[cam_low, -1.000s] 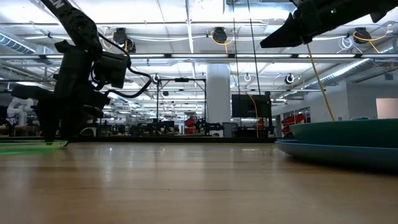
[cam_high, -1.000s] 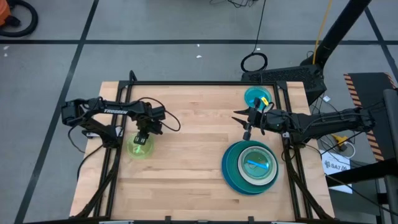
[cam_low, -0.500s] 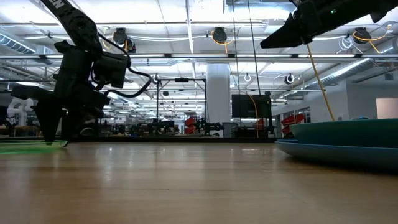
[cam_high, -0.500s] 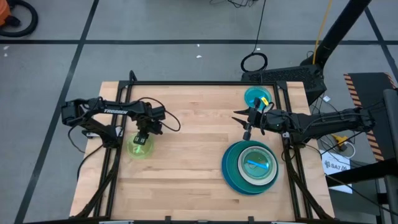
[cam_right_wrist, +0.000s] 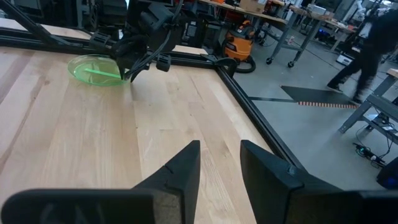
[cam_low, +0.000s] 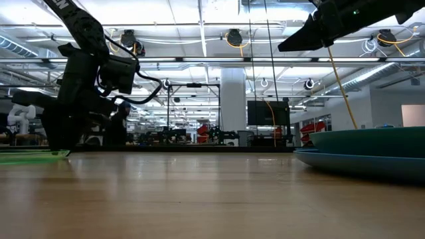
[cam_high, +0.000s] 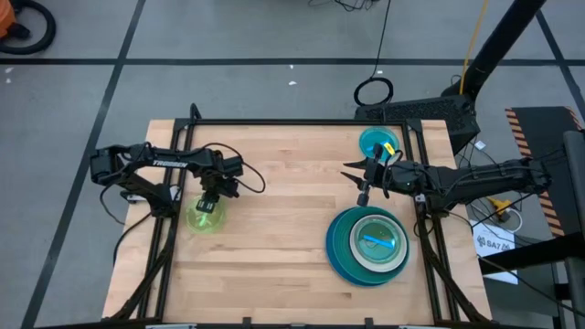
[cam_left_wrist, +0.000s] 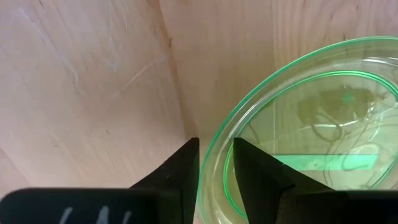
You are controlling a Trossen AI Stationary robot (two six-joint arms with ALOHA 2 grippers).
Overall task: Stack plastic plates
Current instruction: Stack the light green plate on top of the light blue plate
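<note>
Two fingers of left pincer (cam_left_wrist: 214, 171) straddling rim of green plate (cam_left_wrist: 311, 130), nearly pinching it, down on desk (cam_high: 283, 210). Right pincer (cam_right_wrist: 219, 165) aloft, slightly spread, empty, beside stacked plates (cam_high: 367, 245).

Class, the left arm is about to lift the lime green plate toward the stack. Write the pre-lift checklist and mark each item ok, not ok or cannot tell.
1. Left end effector straddles the rim of the lime green plate, one finger inside, one outside: ok.
2. Rim firmly clamped: cannot tell; a narrow gap shows beside the rim.
3. Plate lying flat on the table: ok.
4. Stack ready at the table's right side, large plates at the bottom: ok.
5. Right end effector raised above the table and empty, behind the stack: ok.
6. Cyan plate at the far right, out of the path: ok.
</note>
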